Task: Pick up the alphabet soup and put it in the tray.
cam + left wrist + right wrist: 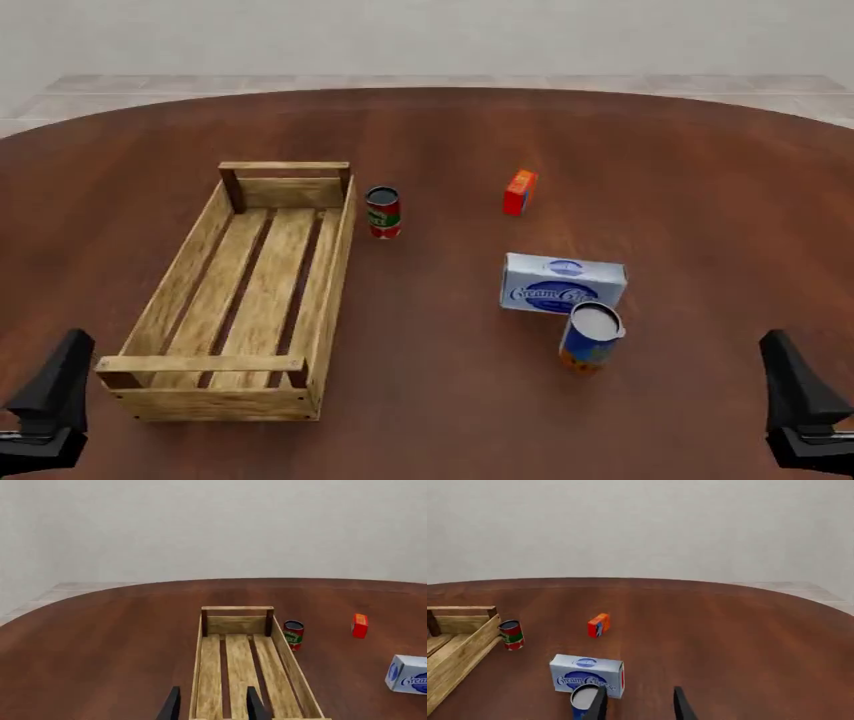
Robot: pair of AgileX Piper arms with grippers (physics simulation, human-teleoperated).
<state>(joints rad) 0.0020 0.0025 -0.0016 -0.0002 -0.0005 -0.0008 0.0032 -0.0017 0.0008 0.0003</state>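
I have both arms parked at the near edge of the table (pixel 441 420), the left gripper (pixel 51 405) at the near left corner and the right gripper (pixel 801 410) at the near right; through each wrist camera I see two dark fingers (pixel 252 705) standing apart with nothing between them, so both grippers are open and empty. Closest to me on the right half stands the alphabet soup (pixel 590 338), an upright can with a blue label, an orange band at its foot and a white top, on the bare wood well apart from either gripper; in the right wrist view it sits just ahead of the left-hand finger. Right behind it, and nearly touching, lies the white-and-blue cream cheese box (pixel 563 284). On the left half the tray (pixel 174 390), a long light-wood crate with a slatted floor and raised end rails, runs from the near edge away toward the table's middle and holds nothing. Beyond, just beside the tray's far right corner, stands a small red-and-green can (pixel 383 212) with a dark top, and to its right, further toward the far edge, a small orange-red box (pixel 519 192) stands on its own.
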